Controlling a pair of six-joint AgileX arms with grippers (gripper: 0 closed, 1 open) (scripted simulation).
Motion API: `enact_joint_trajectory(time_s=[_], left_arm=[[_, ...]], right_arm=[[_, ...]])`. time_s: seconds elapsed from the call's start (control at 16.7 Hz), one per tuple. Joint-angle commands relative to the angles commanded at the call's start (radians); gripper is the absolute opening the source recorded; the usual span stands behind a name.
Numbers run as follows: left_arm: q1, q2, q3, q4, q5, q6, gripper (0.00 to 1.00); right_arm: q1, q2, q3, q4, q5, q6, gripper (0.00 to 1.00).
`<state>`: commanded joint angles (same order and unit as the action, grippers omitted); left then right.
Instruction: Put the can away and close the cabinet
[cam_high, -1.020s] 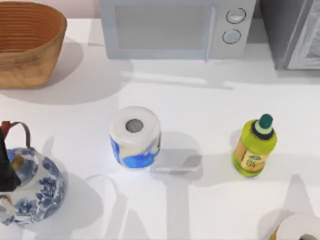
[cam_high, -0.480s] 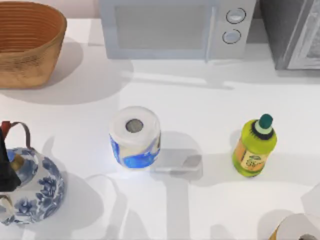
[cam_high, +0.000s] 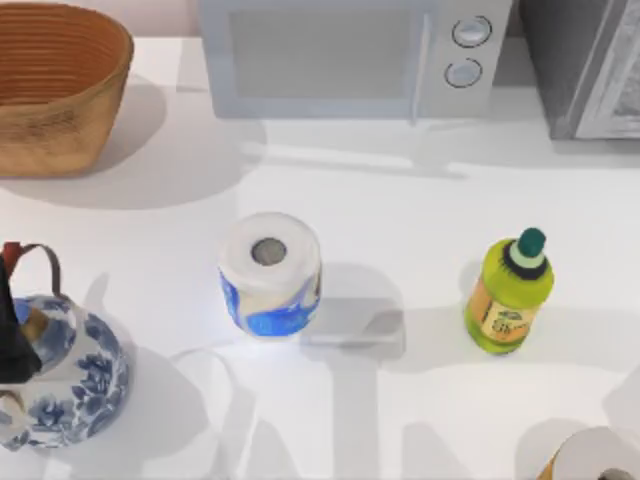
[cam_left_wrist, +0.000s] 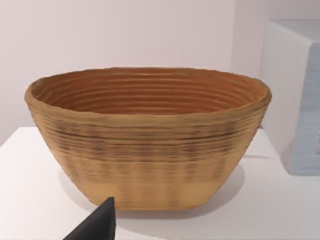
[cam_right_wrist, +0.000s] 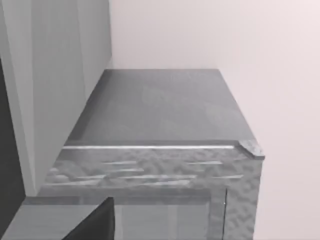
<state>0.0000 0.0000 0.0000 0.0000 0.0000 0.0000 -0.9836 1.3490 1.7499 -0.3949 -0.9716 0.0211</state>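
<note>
Top view looking straight down on the white table (cam_high: 400, 200), left wrist view low and level, close to the wicker basket (cam_left_wrist: 150, 145), also at the top view's upper left, right wrist view facing the grey cabinet (cam_right_wrist: 155, 110) near.

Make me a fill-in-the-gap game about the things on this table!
1. The brown woven thing in the table's far left corner is a ____.
2. The bottle has a green body and a dark green ____.
3. The paper roll stands to the ____ of the bottle in the top view.
4. The blue flowers are painted on the ____ at the near left edge.

Missing words: basket; cap; left; teapot.
</note>
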Motion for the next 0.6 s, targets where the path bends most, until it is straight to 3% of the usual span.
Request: enact_joint_trajectory(time_s=[0.24,0.6], left_arm=[[0.000,0.000,0.000,0.000,0.000,0.000,1.00],[0.000,0.000,0.000,0.000,0.000,0.000,1.00]], right_arm=[[0.209,0.021,0.012,-0.023,0.216,0.002,1.00],[0.690,0.019,0.009,-0.050,0.699,0.007,1.00]])
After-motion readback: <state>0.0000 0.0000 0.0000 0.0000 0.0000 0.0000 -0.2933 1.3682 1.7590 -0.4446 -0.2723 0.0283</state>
